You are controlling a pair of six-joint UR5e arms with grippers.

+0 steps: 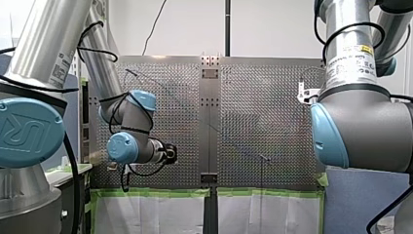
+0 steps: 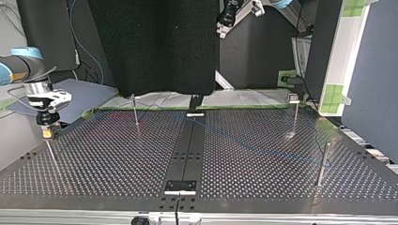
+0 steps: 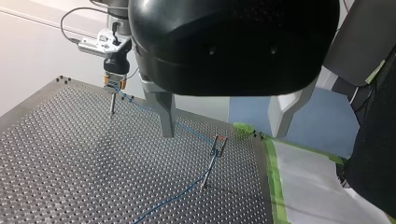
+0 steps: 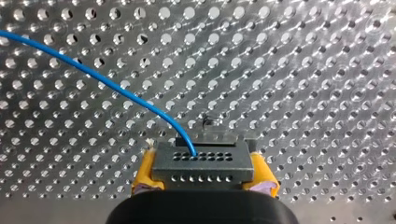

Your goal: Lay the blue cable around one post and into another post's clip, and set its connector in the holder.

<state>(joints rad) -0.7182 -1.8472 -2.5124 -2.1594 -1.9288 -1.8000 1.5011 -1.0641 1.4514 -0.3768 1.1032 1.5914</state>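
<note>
In the right wrist view my right gripper (image 4: 203, 169) is shut on a dark grey connector (image 4: 203, 162), its yellow pads (image 4: 145, 175) pressed to the connector's two sides. The blue cable (image 4: 116, 87) leaves the connector's face and curves away over the perforated plate. At the top view's left the same gripper (image 2: 47, 131) hangs just above a thin post (image 2: 51, 157). In the left wrist view the cable (image 3: 173, 198) runs from that connector (image 3: 115, 83) through a clip post (image 3: 215, 149). My left gripper (image 3: 221, 134) hovers open and empty above the plate.
More thin posts stand on the plate in the top view: one at the back left (image 2: 135, 111), one at the back right (image 2: 294, 116), one at the near right (image 2: 323, 163). Green tape (image 3: 273, 168) edges the plate. A dark strip (image 2: 187, 150) runs down its middle.
</note>
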